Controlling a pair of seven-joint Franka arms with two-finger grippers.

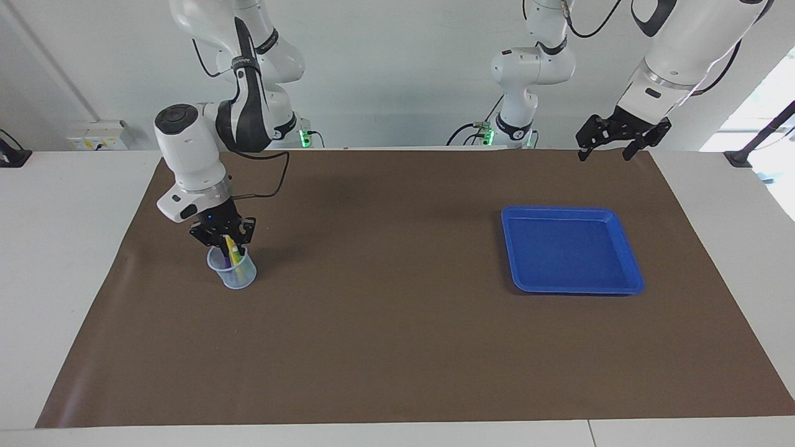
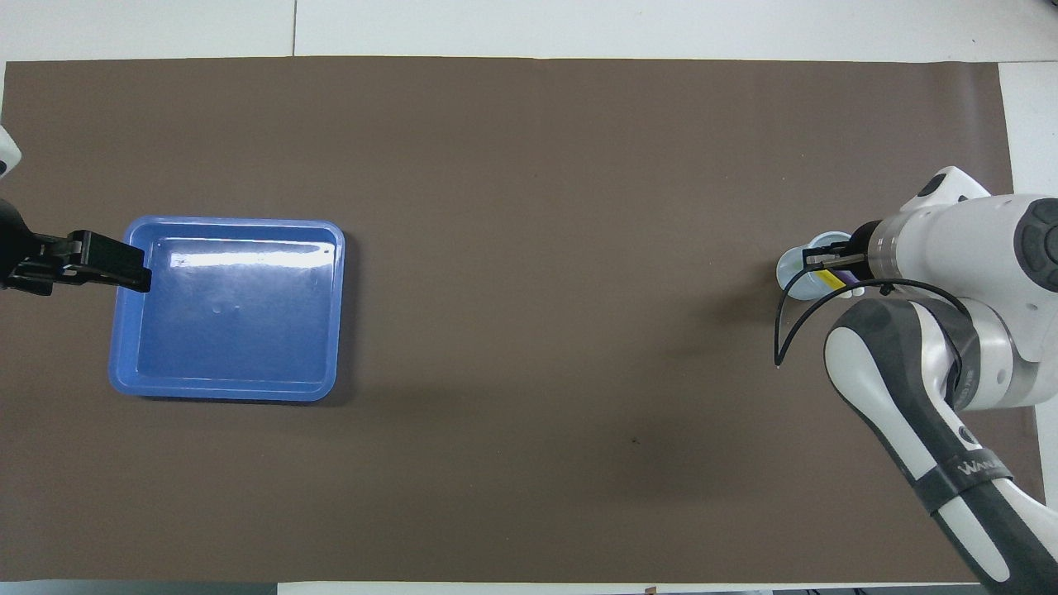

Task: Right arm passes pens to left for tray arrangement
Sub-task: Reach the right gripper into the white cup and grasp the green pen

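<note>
A white bench (image 1: 56, 261) fills the room's foreground, most of its top covered by a brown mat (image 1: 385, 323) that stops short of the edges at both ends and along the edge farthest from the robots. A plain pale wall (image 1: 397, 81) rises at the robots' edge, carrying a socket box (image 1: 96, 135) (near the right arm's corner). Bright daylight enters through a window (image 1: 770, 99) at the left arm's end.

Taking the tray (image 1: 571, 249) as landmark: it lies on the mat (image 1: 397, 323) covering the bench (image 1: 56, 248), toward the left arm's end. The cup (image 1: 233, 268) stands well apart from it toward the right arm's end, with pens (image 1: 231, 253) in it.
</note>
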